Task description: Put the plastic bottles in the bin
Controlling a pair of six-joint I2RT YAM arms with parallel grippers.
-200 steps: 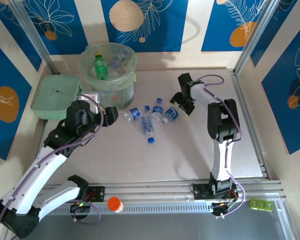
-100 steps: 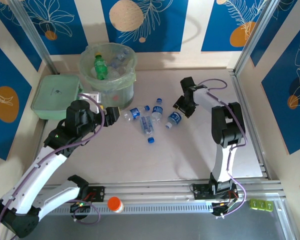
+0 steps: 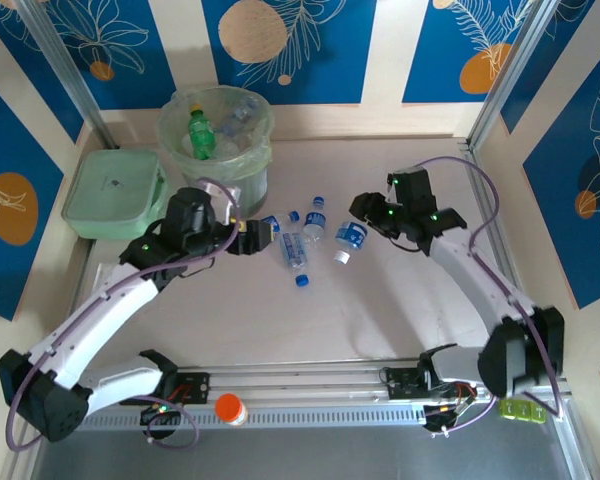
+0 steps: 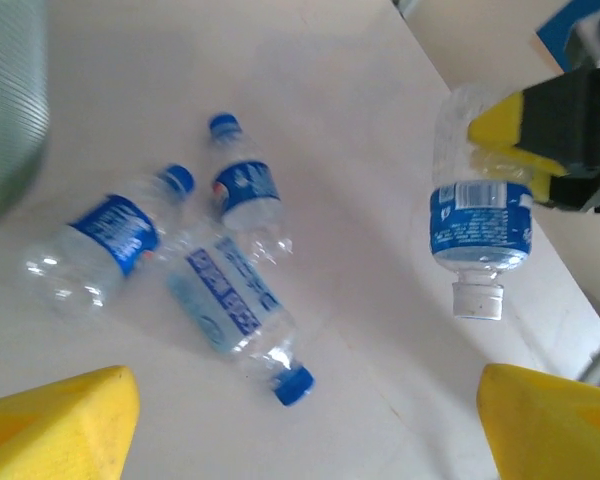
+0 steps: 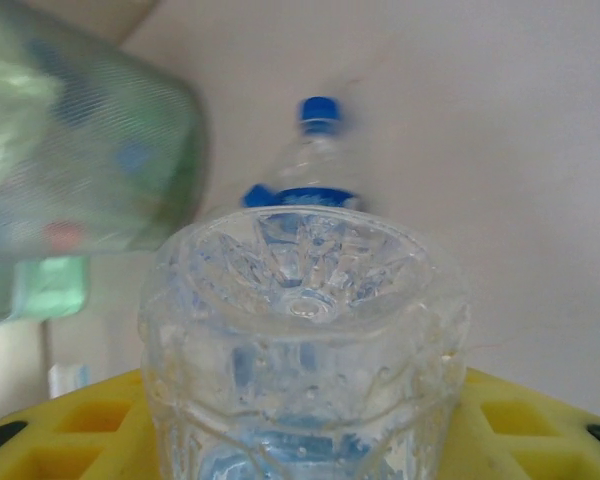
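The job looks well under way but not finished. The bin (image 3: 217,140) stands at the far left of the tabletop (image 3: 380,310) and already holds a heap of bottles, among them a green bottle (image 3: 200,135) lying on top of several clear ones.

Three clear bottles with blue labels lie close together on the tabletop just to the right of the bin. In the left wrist view they are the left bottle (image 4: 95,235), the far bottle (image 4: 245,190) and the near bottle (image 4: 235,310), which has a blue cap at its end.

The right tool (image 3: 362,226) is clamped on a fourth bottle (image 4: 480,225). It grips the base end, so the bottle hangs neck down, and its neck looks bare of any blue cap. This bottle is to the right of the loose group, well apart from the bin, so it has the whole cluster to pass before it can be dropped in.

The left tool (image 4: 300,430) is spread wide and holds nothing. It hovers over the three loose bottles, just beside the bin.

By my judgement four bottles are left: one is in hand and needs carrying, and three need picking up.
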